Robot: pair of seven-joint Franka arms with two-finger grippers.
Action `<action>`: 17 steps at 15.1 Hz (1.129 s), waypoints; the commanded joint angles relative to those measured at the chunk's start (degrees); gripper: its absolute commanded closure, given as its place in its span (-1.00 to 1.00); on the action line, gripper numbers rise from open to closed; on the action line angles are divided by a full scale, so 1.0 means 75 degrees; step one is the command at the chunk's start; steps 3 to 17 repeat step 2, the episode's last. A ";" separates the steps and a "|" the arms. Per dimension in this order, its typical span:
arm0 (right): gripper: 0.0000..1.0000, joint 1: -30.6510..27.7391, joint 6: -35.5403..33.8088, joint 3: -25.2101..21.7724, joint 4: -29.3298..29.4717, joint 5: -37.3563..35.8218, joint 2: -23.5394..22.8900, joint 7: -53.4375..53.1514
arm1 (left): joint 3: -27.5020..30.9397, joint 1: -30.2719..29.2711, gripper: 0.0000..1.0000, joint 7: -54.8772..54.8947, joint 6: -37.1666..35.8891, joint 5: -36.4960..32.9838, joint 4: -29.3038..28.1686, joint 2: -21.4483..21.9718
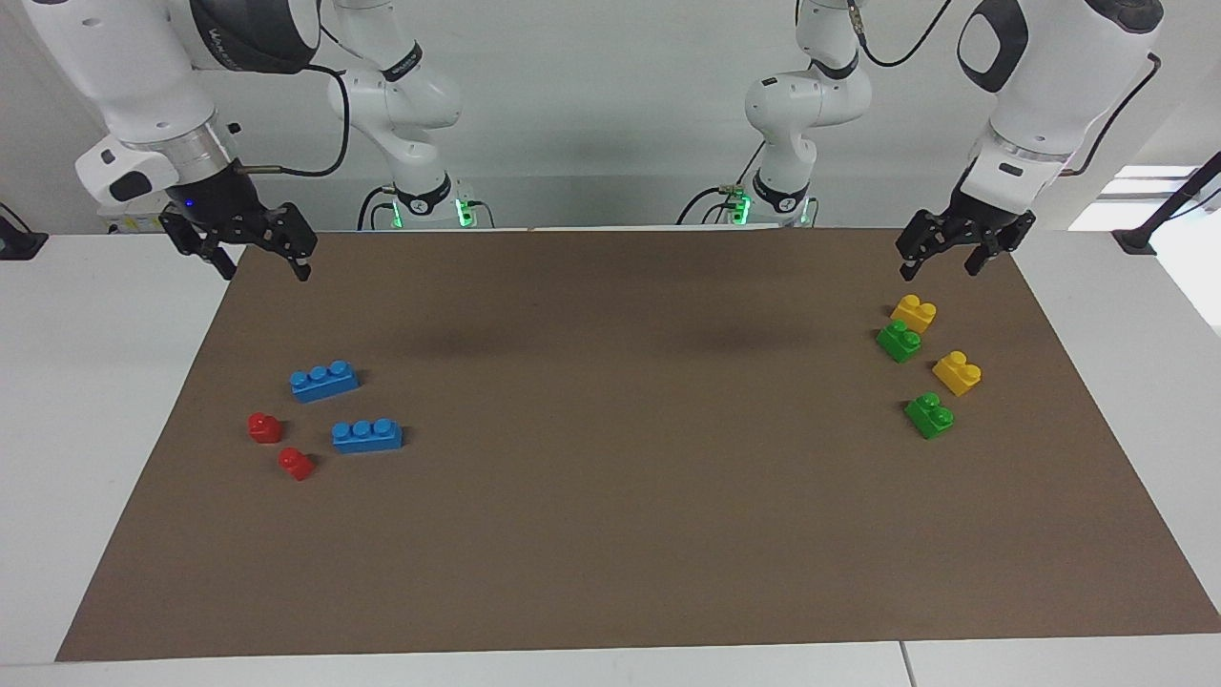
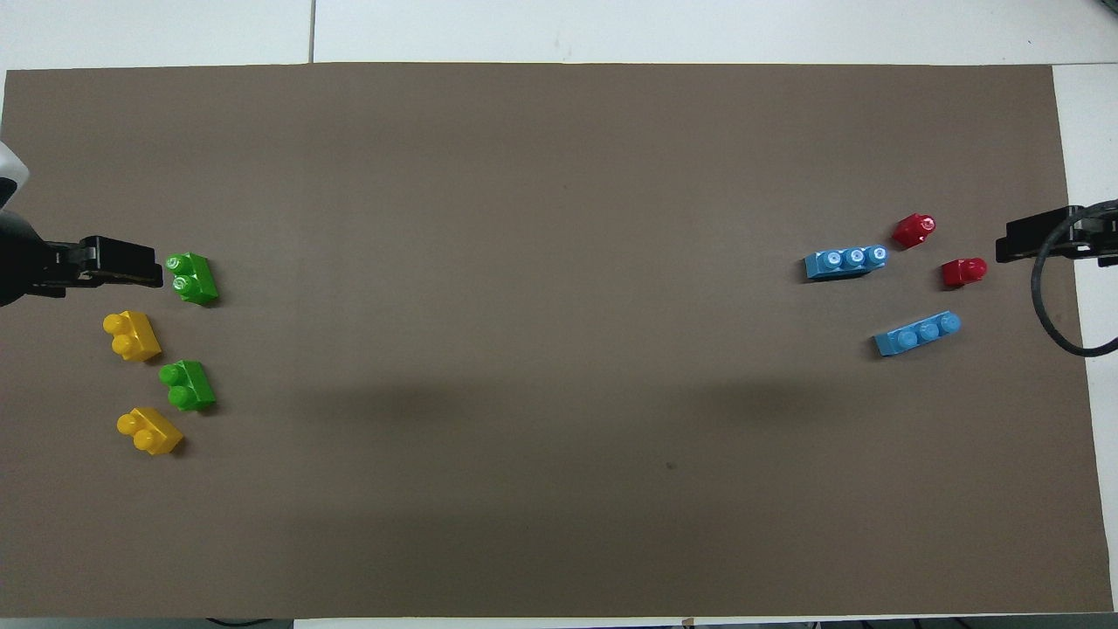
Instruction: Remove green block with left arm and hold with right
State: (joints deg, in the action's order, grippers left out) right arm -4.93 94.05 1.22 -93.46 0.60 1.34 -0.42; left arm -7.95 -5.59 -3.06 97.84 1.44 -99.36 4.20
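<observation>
Overhead: brown mat [image 2: 559,175] on white table [image 2: 699,31]; both end effectors spread, empty; white wall.

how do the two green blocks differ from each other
The green block farther from the robots lies apart from the other bricks; the nearer green block sits close to a yellow brick. The farther one lies closer beneath the raised left gripper. Both are bright green two-stud bricks, upright on the brown mat.

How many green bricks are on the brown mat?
2, both lying at the left arm's end of the mat. One green brick is close to a yellow brick and lies nearer the robots. The other green brick lies farther out, apart from the rest. Nothing seems hidden.
</observation>
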 commanded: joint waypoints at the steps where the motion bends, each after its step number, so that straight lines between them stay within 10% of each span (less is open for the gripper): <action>1: -1.00 -0.0116 -0.0059 0.0048 -0.0137 -0.0009 0.0103 0.0150 | 0.0005 -0.0017 -1.00 0.0127 0.0068 0.0112 -0.0193 0.0143; 17: -1.00 -0.0116 -0.0047 0.0048 -0.0137 -0.0009 0.0103 0.0150 | 0.0005 -0.0005 -1.00 0.0127 0.0068 0.0112 -0.0193 0.0143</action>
